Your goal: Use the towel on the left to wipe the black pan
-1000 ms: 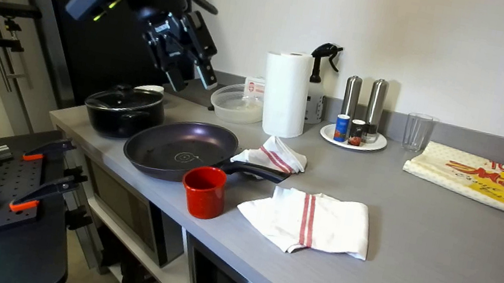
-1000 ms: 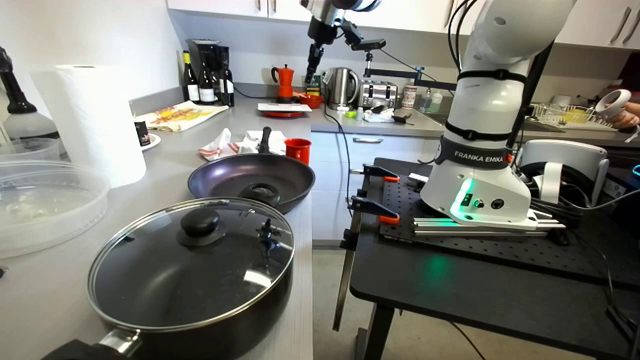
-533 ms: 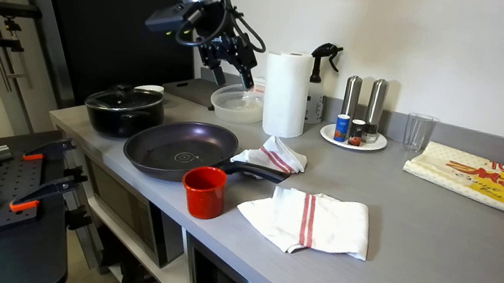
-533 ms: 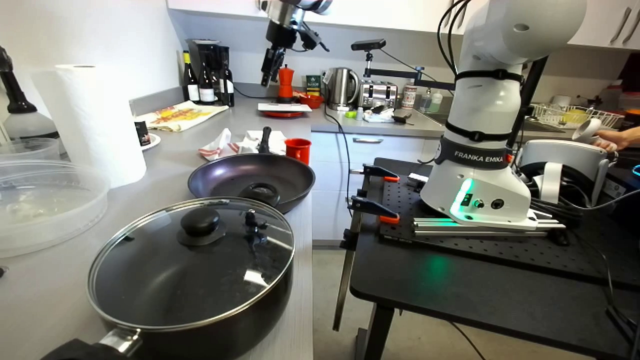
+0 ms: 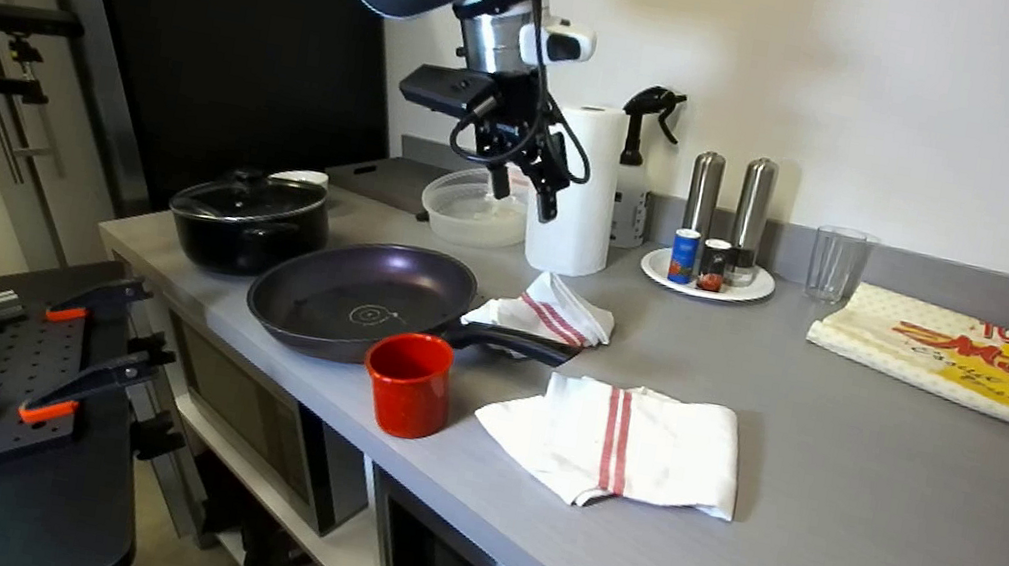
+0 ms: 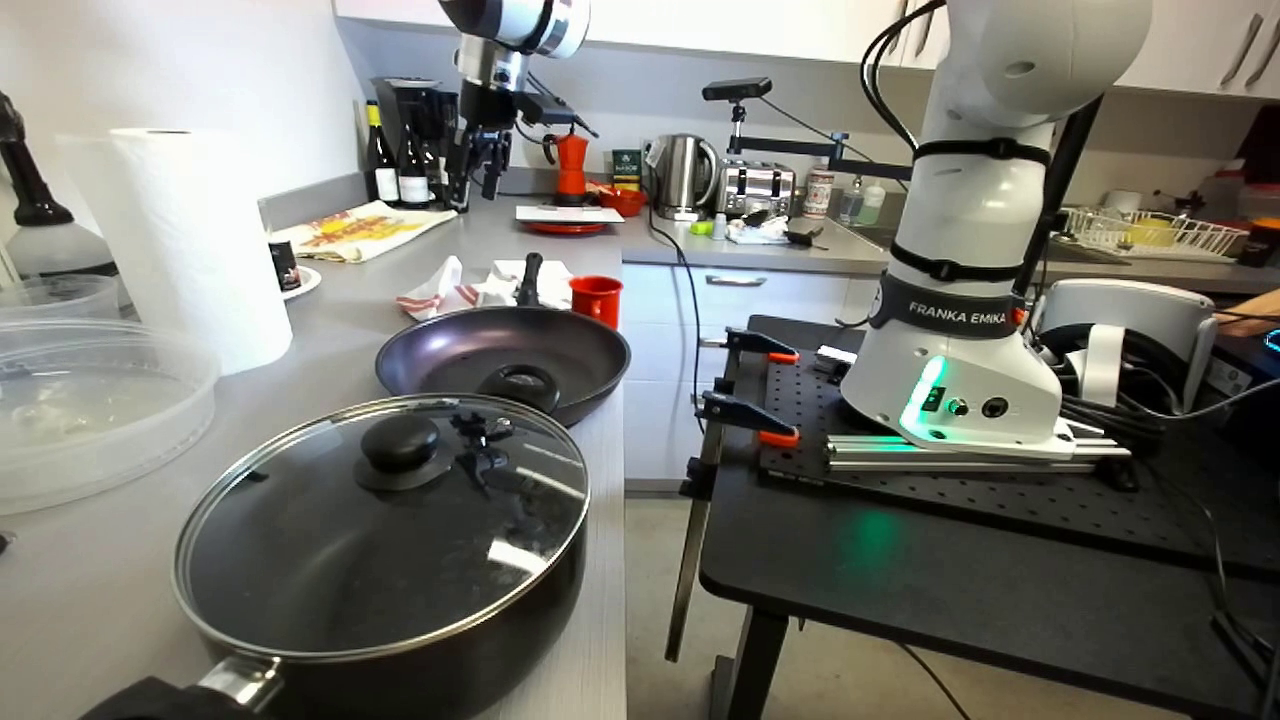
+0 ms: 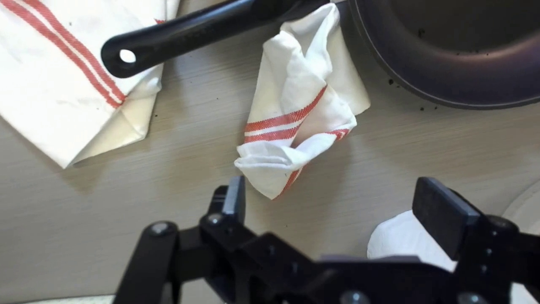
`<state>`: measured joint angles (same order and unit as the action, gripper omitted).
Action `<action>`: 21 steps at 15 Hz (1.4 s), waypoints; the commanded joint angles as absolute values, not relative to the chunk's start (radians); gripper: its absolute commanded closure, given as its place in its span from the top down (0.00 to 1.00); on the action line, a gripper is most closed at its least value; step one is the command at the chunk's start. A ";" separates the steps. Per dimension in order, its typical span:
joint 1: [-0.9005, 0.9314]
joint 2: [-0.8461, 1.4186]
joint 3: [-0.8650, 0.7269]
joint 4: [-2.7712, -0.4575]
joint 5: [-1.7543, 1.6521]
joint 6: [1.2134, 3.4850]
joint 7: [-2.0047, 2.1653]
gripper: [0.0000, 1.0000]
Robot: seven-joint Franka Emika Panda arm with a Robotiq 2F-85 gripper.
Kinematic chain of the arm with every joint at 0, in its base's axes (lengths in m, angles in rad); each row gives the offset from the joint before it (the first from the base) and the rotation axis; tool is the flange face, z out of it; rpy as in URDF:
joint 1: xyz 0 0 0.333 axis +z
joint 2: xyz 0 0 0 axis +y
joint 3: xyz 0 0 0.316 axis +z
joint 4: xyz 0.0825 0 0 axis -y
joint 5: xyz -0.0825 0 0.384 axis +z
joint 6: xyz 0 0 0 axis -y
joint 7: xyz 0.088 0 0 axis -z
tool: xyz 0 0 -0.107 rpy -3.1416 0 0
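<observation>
Jaws spread wide, the gripper (image 7: 337, 204) hangs above the table (image 5: 878, 545). Over the last second it has swung across toward the wall (image 5: 945, 120), and in an exterior view it now hides part of the paper roll (image 5: 586, 220). The small red-striped towel (image 7: 291, 101) lies crumpled on the table, just beside the black pan (image 5: 360, 301) and near its handle (image 7: 190, 39), where it lay before. The larger striped towel (image 5: 660, 450) and the red mug (image 5: 410, 400) have stayed put.
</observation>
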<state>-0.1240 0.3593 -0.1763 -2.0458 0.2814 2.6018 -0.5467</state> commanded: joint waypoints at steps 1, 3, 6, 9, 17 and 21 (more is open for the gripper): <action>-0.193 0.501 -0.108 -1.871 0.253 2.514 -0.399 1.00; -0.204 0.552 -0.092 -1.825 0.245 2.505 -0.329 1.00; -0.210 0.614 -0.075 -1.782 0.239 2.522 -0.256 1.00; -0.204 0.667 -0.073 -1.754 0.232 2.539 -0.188 1.00; -0.194 0.765 -0.104 -1.717 0.207 2.622 -0.026 1.00; -0.203 0.790 -0.097 -1.716 0.204 2.643 -0.005 1.00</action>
<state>-0.2000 0.7606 -0.0996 -1.7431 0.2285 2.6299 -0.0464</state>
